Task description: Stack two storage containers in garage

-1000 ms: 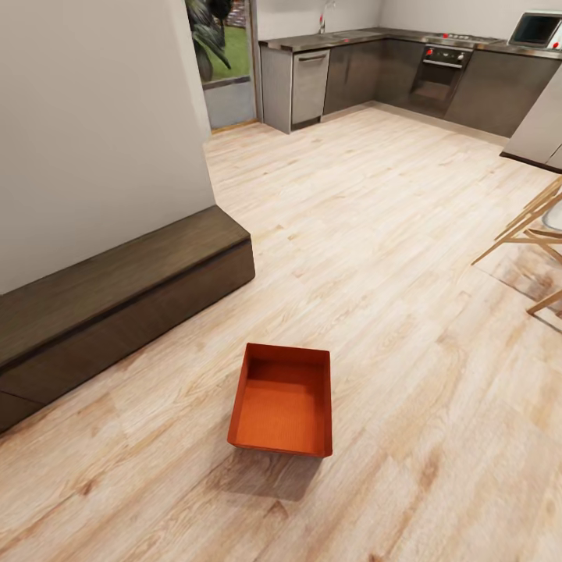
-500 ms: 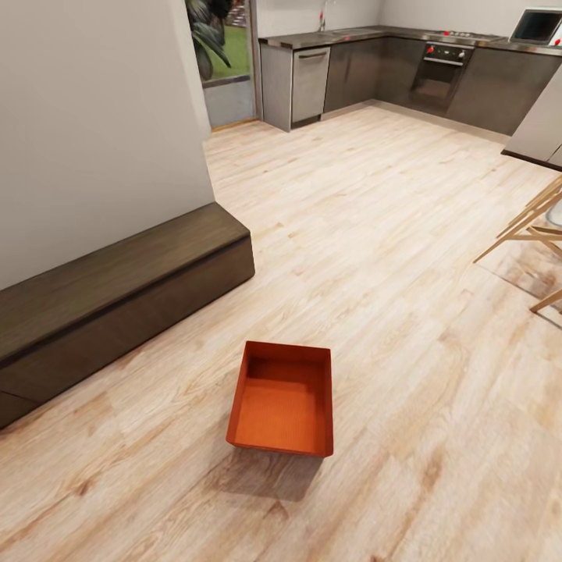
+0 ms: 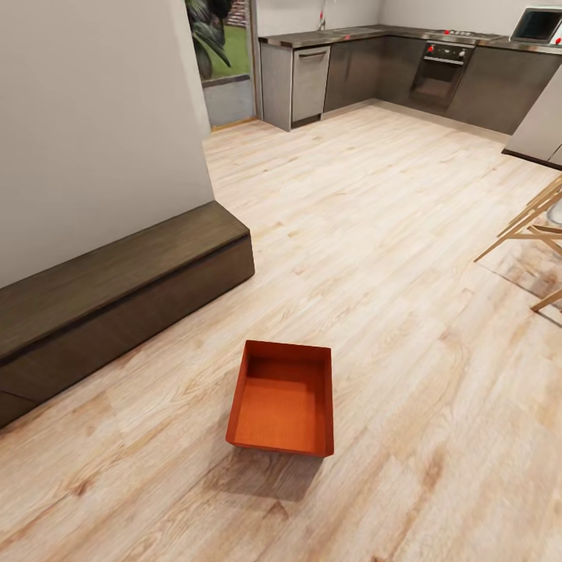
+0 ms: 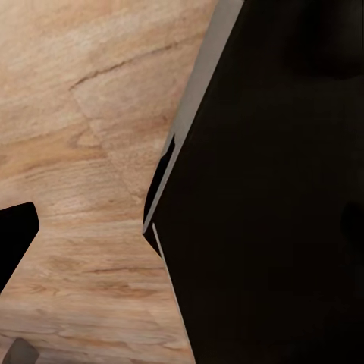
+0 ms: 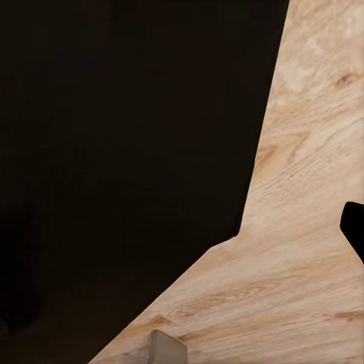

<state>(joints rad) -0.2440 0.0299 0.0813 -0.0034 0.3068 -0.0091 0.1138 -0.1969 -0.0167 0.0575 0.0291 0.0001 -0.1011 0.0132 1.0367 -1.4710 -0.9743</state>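
One orange-red container (image 3: pixel 282 400) sits on the wood-plank floor (image 3: pixel 406 257), low and centre in the head view, lidless and with nothing in it, its long side running away from the camera. Bare planks ring it on all four sides: it touches nothing, and the open floor runs wide to its right and far ahead toward the kitchen. To its left, with a band of planks between, a long dark low bench (image 3: pixel 117 289) lies along the foot of a pale wall (image 3: pixel 94 117); the bench's near end is cut off by the picture's left edge, and its far corner juts into the floor where the wall ends. Past that corner a glass door (image 3: pixel 222 55) shows greenery outside, partly cropped at the top. Dark kitchen cabinets (image 3: pixel 375 70) line the far edge of the floor, with one oven (image 3: pixel 437 74) and one microwave (image 3: pixel 537 25) clipped by the upper right corner. At the right edge, slanted pale wooden legs (image 3: pixel 531 230) of some furniture reach in; the rest is out of frame, so what it is cannot be told.

Both wrist views look down on the same planks (image 4: pixel 83 152) past large black shapes (image 4: pixel 273 189) too dark to make out (image 5: pixel 129 152). Neither pincer can be picked out in them, so whether each is apart or together cannot be told.
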